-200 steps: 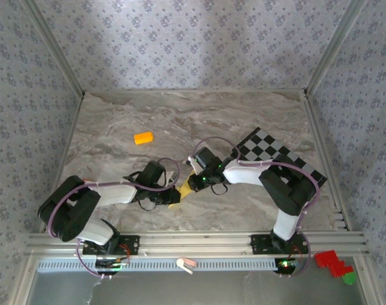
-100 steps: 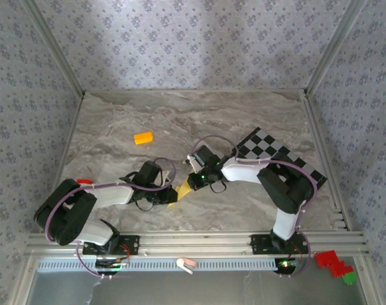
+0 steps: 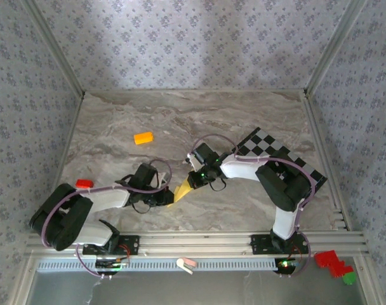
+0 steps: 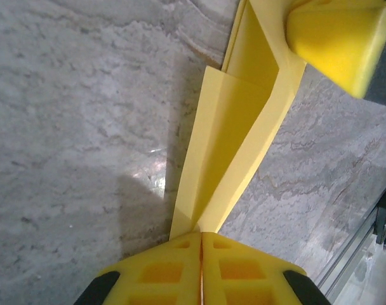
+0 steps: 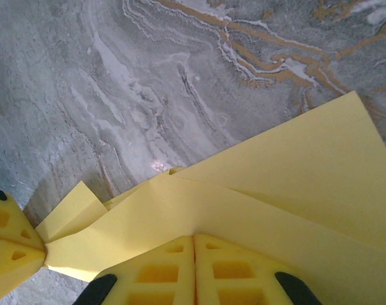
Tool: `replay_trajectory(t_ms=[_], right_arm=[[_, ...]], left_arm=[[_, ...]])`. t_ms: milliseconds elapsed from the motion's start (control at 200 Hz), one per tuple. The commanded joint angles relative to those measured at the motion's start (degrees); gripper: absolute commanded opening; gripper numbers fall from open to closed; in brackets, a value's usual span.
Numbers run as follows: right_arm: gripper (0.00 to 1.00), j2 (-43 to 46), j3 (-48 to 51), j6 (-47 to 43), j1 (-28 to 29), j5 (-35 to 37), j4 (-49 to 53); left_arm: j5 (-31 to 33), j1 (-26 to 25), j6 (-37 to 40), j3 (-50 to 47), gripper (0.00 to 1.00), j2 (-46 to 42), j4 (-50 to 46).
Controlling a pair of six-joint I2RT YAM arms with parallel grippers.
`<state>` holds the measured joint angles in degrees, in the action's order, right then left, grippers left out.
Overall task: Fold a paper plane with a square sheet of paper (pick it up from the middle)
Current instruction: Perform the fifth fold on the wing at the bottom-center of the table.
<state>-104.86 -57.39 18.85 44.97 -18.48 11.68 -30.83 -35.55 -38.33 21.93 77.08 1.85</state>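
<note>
Pinching hidden paper ends: both claws.

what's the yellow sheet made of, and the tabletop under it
The yellow sheet looks like thin matte paper: it holds sharp creases. The tabletop looks like marble-patterned stone or laminate, slightly glossy: grey veins and a faint glare spot.

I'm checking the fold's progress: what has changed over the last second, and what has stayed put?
The left arm's elbow swung toward the near-left corner, uncovering a small red object. The left gripper and right gripper stay shut on the square sheet of paper between them. Orange block and checkered board unmoved.
</note>
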Motion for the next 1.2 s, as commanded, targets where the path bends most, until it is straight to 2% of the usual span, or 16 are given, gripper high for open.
replay_trajectory(t_ms=[0, 285, 580, 905, 1194], right_arm=[[0.08, -5.97, 3.20, 0.50, -1.20, 8.36, 8.81], [0.07, -6.42, 3.08, 0.53, -1.44, 8.11, 8.58], [0.07, -6.67, 2.78, 0.79, -1.45, 8.02, 7.99], [0.08, -6.69, 2.61, 1.01, -1.29, 7.87, 7.77], [0.08, -6.76, 2.36, 0.90, -1.20, 7.76, 8.00]], left_arm=[[0.24, 0.28, 2.27, -1.31, 0.07, -0.29, -7.52], [3.36, 0.29, 2.58, -1.16, 0.06, -6.84, -15.20], [-0.97, -0.11, 0.36, 4.01, 0.09, -15.65, -12.50], [-3.11, -4.30, 0.00, 10.28, 0.11, -1.37, -4.26], [-1.47, -3.15, 1.92, 12.33, 0.10, 7.55, -1.63]])
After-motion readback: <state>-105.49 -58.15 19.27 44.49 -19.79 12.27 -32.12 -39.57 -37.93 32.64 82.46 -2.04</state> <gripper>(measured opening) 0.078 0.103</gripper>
